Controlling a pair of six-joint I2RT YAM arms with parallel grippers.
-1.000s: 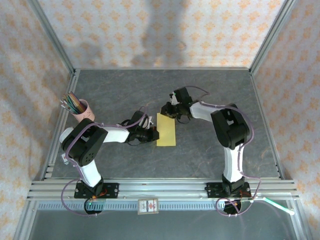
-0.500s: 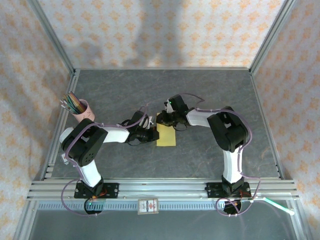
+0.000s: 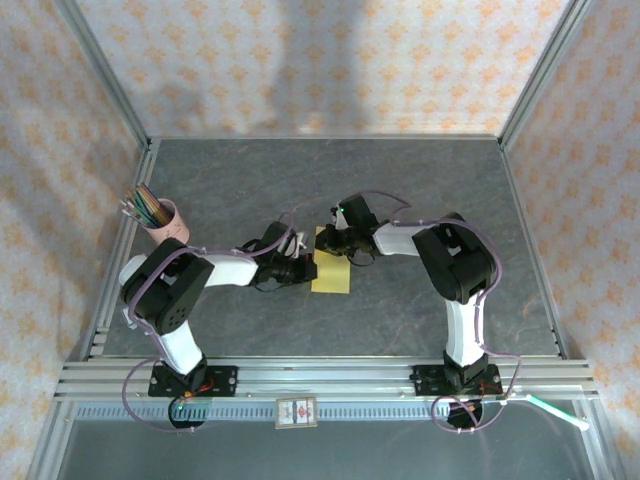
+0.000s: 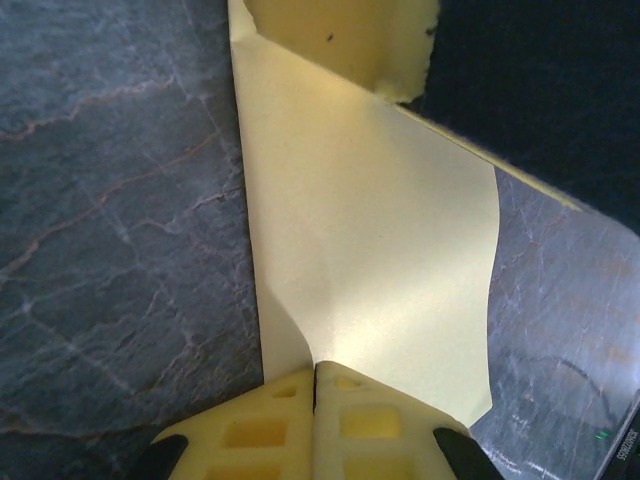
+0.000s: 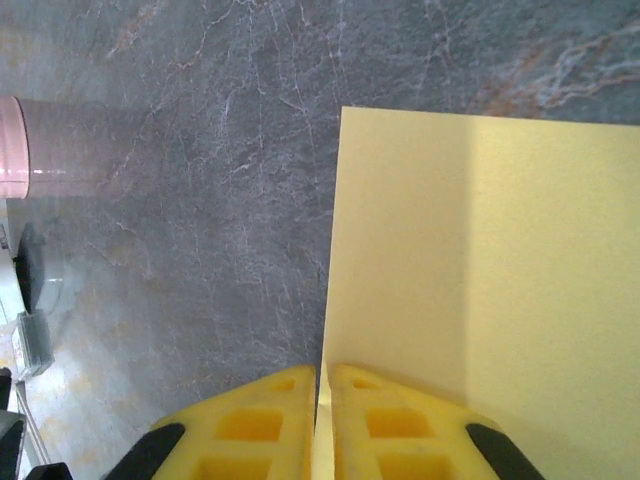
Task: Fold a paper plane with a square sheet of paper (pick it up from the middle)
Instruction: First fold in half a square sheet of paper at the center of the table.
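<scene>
The square sheet of paper [image 3: 332, 277] is yellow and lies folded into a narrow strip mid-table, with both arms at it. My left gripper [image 3: 308, 268] is at its left edge. In the left wrist view this gripper [image 4: 316, 375] is shut on the paper [image 4: 370, 230], which lifts and curves from the pinch. My right gripper [image 3: 333, 243] is at the strip's far end. In the right wrist view its jaws [image 5: 324, 375] are closed on the paper's [image 5: 480, 270] left edge with only a thin slit between them. One of the right gripper's yellow fingers [image 4: 340, 40] shows at the top of the left wrist view.
A pink cup [image 3: 165, 220] holding coloured sticks stands at the table's left side and shows at the left edge of the right wrist view [image 5: 10, 140]. The dark marbled tabletop [image 3: 420, 180] is framed by metal rails and patterned walls.
My right gripper has moved nearer onto the paper's far end, and its jaws have narrowed on the edge. The left gripper has kept its pinch in place.
</scene>
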